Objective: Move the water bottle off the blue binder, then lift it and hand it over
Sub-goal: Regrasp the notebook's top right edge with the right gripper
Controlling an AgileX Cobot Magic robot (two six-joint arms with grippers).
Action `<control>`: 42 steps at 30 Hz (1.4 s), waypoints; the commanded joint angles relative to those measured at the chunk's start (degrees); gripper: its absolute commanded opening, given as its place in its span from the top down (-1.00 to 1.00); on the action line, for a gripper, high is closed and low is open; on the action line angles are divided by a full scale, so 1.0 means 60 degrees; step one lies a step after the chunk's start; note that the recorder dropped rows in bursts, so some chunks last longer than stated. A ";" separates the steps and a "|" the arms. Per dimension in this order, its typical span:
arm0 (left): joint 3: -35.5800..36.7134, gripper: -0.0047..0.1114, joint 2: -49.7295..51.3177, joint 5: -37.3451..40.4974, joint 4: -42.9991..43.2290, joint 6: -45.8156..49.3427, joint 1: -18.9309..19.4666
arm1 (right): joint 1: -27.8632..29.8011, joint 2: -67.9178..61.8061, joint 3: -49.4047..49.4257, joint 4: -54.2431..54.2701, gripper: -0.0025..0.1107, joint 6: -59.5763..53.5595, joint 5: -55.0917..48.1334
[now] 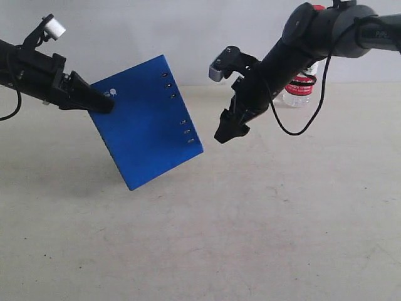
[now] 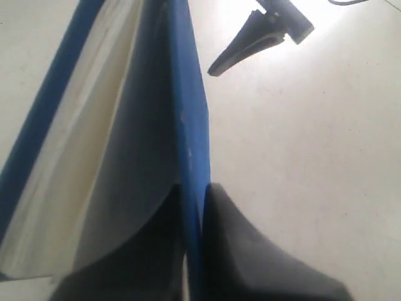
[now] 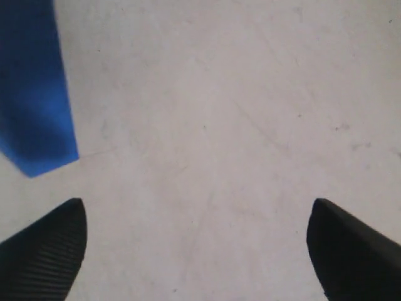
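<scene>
The blue binder (image 1: 147, 122) hangs tilted above the table, held by one corner in my left gripper (image 1: 103, 103), which is shut on its cover (image 2: 188, 125); white pages show beside the cover. My right gripper (image 1: 230, 128) hovers just right of the binder, open with nothing between its fingers (image 3: 44, 251); a binder corner (image 3: 34, 94) shows in its wrist view. The water bottle (image 1: 301, 88) stands upright on the table at the back right, mostly hidden behind the right arm, with its red cap (image 1: 319, 7) peeking above it.
The pale tabletop (image 1: 250, 219) spreads under and in front of both arms. A light wall rises behind. The right gripper's fingertips (image 2: 250, 44) show in the left wrist view, past the binder's edge.
</scene>
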State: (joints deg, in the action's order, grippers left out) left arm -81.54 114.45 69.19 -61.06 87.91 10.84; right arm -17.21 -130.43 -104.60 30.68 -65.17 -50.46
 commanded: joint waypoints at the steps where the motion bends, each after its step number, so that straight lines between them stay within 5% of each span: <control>1: 0.0032 0.84 -0.0131 0.0128 -0.0372 0.0204 -0.0046 | -0.0476 -0.0089 0.0003 0.0078 -0.57 -0.0529 0.0750; 10: 0.0032 0.84 -0.0131 0.0128 -0.0352 0.0281 -0.0046 | -0.1153 -0.0067 0.0003 0.0405 -0.57 -0.0656 0.1197; 18: 0.0032 0.84 -0.0131 0.0128 -0.0352 0.0305 -0.0046 | -0.1001 -0.0029 0.0003 0.0543 -0.54 -0.0230 -0.2420; 22: 0.0032 0.84 -0.0131 0.0128 -0.0352 0.0350 -0.0046 | -0.0883 -0.0029 0.0003 0.0703 -0.27 -0.0374 -0.2951; 27: 0.0032 0.84 -0.0131 0.0128 -0.0414 0.0348 -0.0046 | -0.0745 -0.0029 0.0003 0.1011 0.11 -0.0346 -0.2207; 36: 0.0032 0.84 -0.0131 0.0128 -0.0414 0.0348 -0.0046 | -0.0745 -0.0029 0.0003 0.1682 0.11 0.0243 0.1088; 42: 0.0032 0.84 -0.0131 0.0128 -0.0414 0.0348 -0.0046 | -0.0745 -0.0029 0.0003 0.3039 0.11 0.0568 0.0874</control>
State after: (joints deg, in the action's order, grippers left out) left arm -81.54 114.45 69.32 -62.49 89.55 10.84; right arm -21.90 -131.04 -104.60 46.91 -62.29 -44.53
